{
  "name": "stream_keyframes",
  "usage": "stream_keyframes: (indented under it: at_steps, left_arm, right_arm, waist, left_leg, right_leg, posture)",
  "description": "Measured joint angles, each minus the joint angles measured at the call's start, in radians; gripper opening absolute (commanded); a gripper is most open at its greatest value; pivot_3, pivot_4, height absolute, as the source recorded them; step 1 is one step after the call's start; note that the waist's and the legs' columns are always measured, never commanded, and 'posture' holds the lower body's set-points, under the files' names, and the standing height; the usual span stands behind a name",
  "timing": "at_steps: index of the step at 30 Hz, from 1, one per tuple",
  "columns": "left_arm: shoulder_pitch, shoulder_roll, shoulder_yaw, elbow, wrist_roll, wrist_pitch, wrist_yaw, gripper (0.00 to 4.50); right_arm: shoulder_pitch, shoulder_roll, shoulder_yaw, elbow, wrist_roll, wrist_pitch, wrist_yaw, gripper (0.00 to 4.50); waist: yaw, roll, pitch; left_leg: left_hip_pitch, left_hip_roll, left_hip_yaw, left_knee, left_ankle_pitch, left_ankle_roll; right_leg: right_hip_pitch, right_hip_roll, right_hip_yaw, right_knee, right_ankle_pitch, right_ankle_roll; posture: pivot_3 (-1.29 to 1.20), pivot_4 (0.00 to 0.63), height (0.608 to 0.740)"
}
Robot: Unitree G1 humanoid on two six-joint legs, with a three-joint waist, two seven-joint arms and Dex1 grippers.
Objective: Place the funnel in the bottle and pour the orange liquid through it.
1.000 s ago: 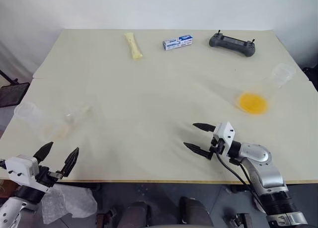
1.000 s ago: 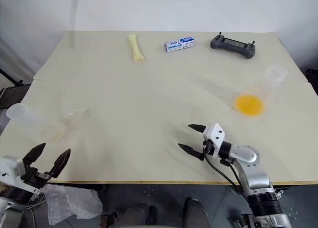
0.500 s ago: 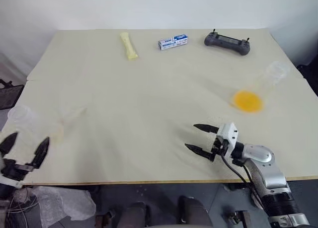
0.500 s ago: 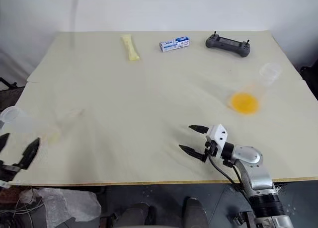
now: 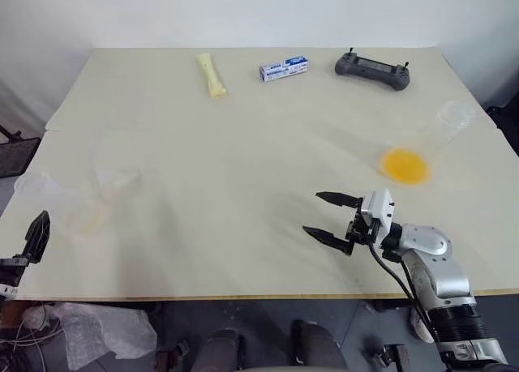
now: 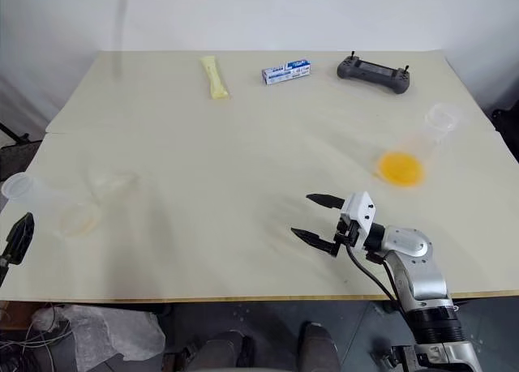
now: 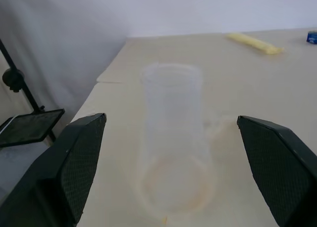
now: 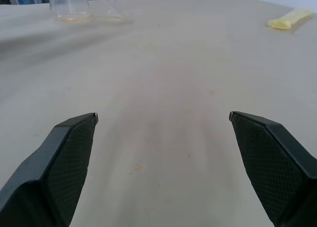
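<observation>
One clear conical plastic bottle [image 5: 61, 203] stands at the cream table's [image 5: 243, 145] nine o'clock edge, one small clear cone-shaped funnel [image 5: 119, 181] just beside it. One translucent orange liquid pool [image 5: 405, 165] fills a second clear flask [image 5: 438, 137] at three o'clock. Both black two-fingered pincers, left gripper [image 7: 173, 177] and right gripper [image 5: 331, 218], gape wide, empty.
</observation>
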Motion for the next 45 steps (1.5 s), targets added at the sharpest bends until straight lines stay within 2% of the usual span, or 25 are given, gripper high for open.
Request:
stream_keyframes:
  at_steps: [8, 22, 25, 30, 36, 40, 45]
  left_arm:
    - [-0.130, 0.025, -0.047, 0.139, 0.054, 0.001, 0.033, 4.50]
    - [-0.295, 0.058, -0.148, 0.295, 0.113, -0.064, -0.032, 4.50]
    - [-0.306, 0.059, -0.153, 0.317, 0.122, -0.081, -0.032, 3.88]
    - [-0.327, 0.058, -0.153, 0.318, 0.112, -0.093, -0.057, 2.37]
    - [-0.316, 0.092, -0.153, 0.260, 0.045, -0.040, -0.144, 2.35]
    - [-0.292, 0.205, -0.163, 0.129, -0.025, 0.072, -0.226, 2.35]
    - [-0.389, 0.258, -0.268, 0.040, -0.113, 0.219, -0.263, 2.35]
  right_arm:
    - [0.001, 0.000, -0.002, -0.005, -0.002, 0.000, -0.009, 4.46]
    - [0.024, -0.010, -0.005, -0.042, -0.002, 0.000, -0.046, 4.46]
    - [0.035, -0.020, -0.008, -0.050, -0.002, 0.000, -0.052, 4.50]
    - [0.039, -0.034, -0.032, -0.063, -0.002, 0.001, -0.067, 4.50]
    - [0.064, -0.040, -0.048, -0.082, -0.002, 0.001, -0.083, 4.50]
    - [0.084, -0.056, -0.085, -0.101, 0.003, 0.005, -0.094, 4.50]
    - [0.110, -0.075, -0.105, -0.126, 0.020, 0.021, -0.086, 4.50]
  waist:
    - [0.000, 0.000, 0.000]
    - [0.001, 0.000, 0.000]
    - [0.000, 0.000, 0.000]
    - [0.001, 0.000, 0.000]
    - [0.001, -0.002, 0.000]
    - [0.002, -0.002, 0.001]
    - [0.003, -0.001, 0.001]
  left_leg:
    - [0.000, 0.000, 0.000, 0.000, 0.000, 0.000]
    - [0.000, -0.001, 0.000, 0.000, 0.000, 0.000]
    - [0.000, -0.001, 0.000, 0.000, 0.000, 0.000]
    - [0.000, -0.001, 0.000, 0.001, 0.000, 0.000]
    - [0.000, 0.000, 0.000, 0.001, 0.000, 0.000]
    - [0.000, -0.001, -0.001, 0.001, 0.000, 0.000]
    - [0.000, -0.001, -0.002, 0.001, 0.001, 0.000]
  right_leg:
    - [0.000, 0.001, -0.005, 0.001, 0.000, 0.000]
    - [0.000, 0.002, -0.011, 0.002, 0.000, 0.001]
    - [0.000, 0.002, -0.011, 0.002, 0.000, 0.001]
    - [0.000, 0.002, -0.011, 0.003, 0.000, 0.001]
    - [0.000, 0.001, -0.011, 0.003, 0.000, 0.001]
    - [0.001, 0.000, -0.011, 0.002, 0.000, 0.001]
    - [0.001, 0.000, -0.011, 0.003, 0.000, 0.001]
  posture:
    - [0.00, 0.150, 0.740]
    - [0.00, 0.150, 0.740]
    - [0.00, 0.150, 0.740]
    - [0.00, 0.150, 0.740]
    - [0.00, 0.150, 0.740]
    - [0.00, 0.150, 0.740]
    - [0.00, 0.150, 0.740]
